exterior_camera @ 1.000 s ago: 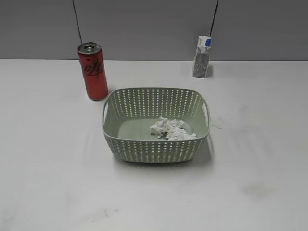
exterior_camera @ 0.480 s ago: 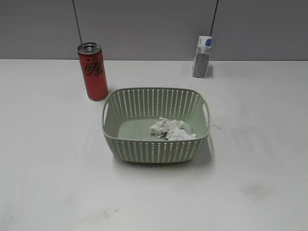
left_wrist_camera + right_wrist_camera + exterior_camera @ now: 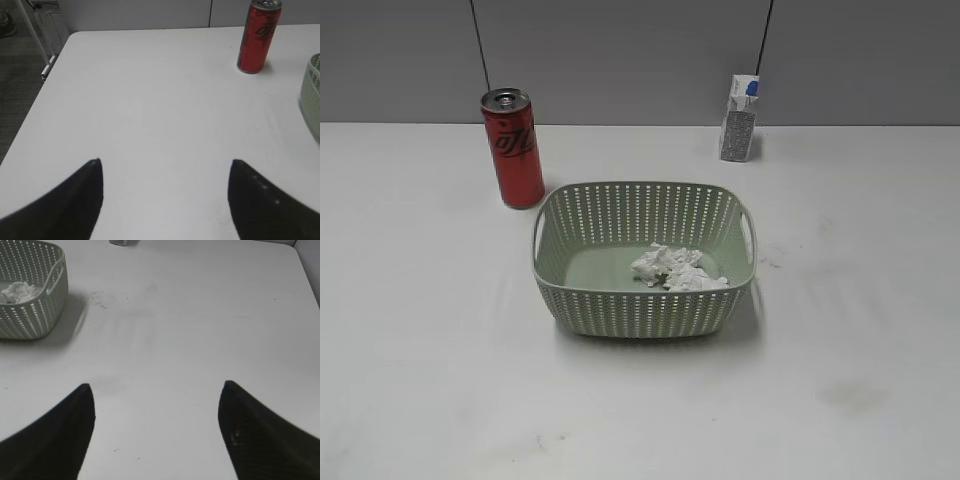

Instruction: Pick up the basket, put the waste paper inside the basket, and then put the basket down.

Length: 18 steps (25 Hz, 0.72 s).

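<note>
1. Three things stand on the white table (image 3: 430,330) in the exterior view: the sage-green basket (image 3: 643,305) near the middle, a red drink can (image 3: 513,148) upright just behind its left corner, and a white-and-blue carton (image 3: 739,118) well behind it on the right. The waste paper (image 3: 675,270) lies crumpled on the basket floor, toward the right front. The basket sits flat on the table, nothing gripping it, and no arm shows from here.

2. From the left wrist view, the left tool (image 3: 165,187) hangs over bare table with its two dark fingers spread wide and nothing between them. The can (image 3: 257,36) stands far ahead on the right, and a sliver of the basket (image 3: 312,92) shows at the right edge.

3. From the right wrist view, the right tool (image 3: 156,420) is likewise spread wide and empty above the table. The basket (image 3: 32,295) sits well off to the upper left, with white paper (image 3: 19,291) visible inside it.
</note>
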Available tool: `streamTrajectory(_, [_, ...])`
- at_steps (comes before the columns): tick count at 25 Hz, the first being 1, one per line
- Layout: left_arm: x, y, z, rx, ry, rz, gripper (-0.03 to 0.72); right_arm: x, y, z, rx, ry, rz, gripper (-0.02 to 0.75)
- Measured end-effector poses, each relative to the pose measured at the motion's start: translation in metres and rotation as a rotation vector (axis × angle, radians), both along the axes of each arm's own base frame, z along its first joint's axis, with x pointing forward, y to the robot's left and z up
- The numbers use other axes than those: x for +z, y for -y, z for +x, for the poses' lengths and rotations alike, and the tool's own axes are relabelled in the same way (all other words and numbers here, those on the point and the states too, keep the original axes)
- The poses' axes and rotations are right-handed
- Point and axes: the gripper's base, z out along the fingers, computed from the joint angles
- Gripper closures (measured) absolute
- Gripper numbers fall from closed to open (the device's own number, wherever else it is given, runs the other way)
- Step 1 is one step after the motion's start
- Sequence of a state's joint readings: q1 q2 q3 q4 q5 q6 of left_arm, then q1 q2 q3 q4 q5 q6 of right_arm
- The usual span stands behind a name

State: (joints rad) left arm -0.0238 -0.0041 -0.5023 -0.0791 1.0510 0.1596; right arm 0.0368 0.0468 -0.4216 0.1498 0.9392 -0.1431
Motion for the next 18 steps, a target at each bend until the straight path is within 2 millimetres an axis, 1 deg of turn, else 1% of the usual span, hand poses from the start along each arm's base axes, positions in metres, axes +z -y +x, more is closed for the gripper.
streamTrajectory(18, [0.0,0.0,0.0,0.0,0.0,-0.001,0.097,0.0,-0.0002,0.0,0.001,0.0,0.003,0.158])
